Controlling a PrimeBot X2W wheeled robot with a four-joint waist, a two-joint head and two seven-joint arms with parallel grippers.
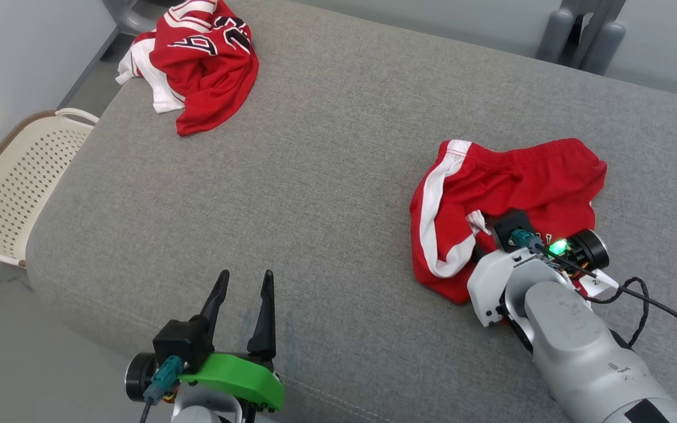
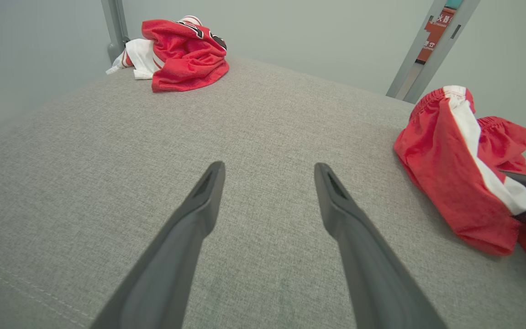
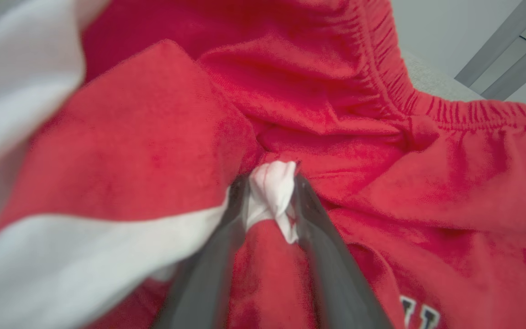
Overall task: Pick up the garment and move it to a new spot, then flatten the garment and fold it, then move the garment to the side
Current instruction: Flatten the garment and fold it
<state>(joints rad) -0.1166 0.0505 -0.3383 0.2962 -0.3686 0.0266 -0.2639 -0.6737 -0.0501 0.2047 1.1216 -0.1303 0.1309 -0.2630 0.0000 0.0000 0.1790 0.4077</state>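
1. Left end effector (image 1: 246, 273) is hovering over the near edge of the grey desk (image 1: 327, 176), fingers standing wide apart and gripping nothing.
2. Right end effector (image 3: 268, 183) is resting down in the near part of the red shorts (image 1: 515, 182), its fingers clamping a small white fold of the fabric between them.
3. Red shorts are lying crumpled on the desk's right side, with the white side stripe (image 1: 429, 200) curving along their left edge and the elastic waistband facing the far side.
4. White lettering is showing partly on the shorts beside the right fingers; it is too cut off to read.
5. Red-and-white jersey (image 1: 209, 64) is sitting bunched at the far left corner, well apart from the shorts.
6. Cream perforated piece (image 1: 21, 188) is standing off the desk's left edge; cannot tell if it is a chair or a basket.
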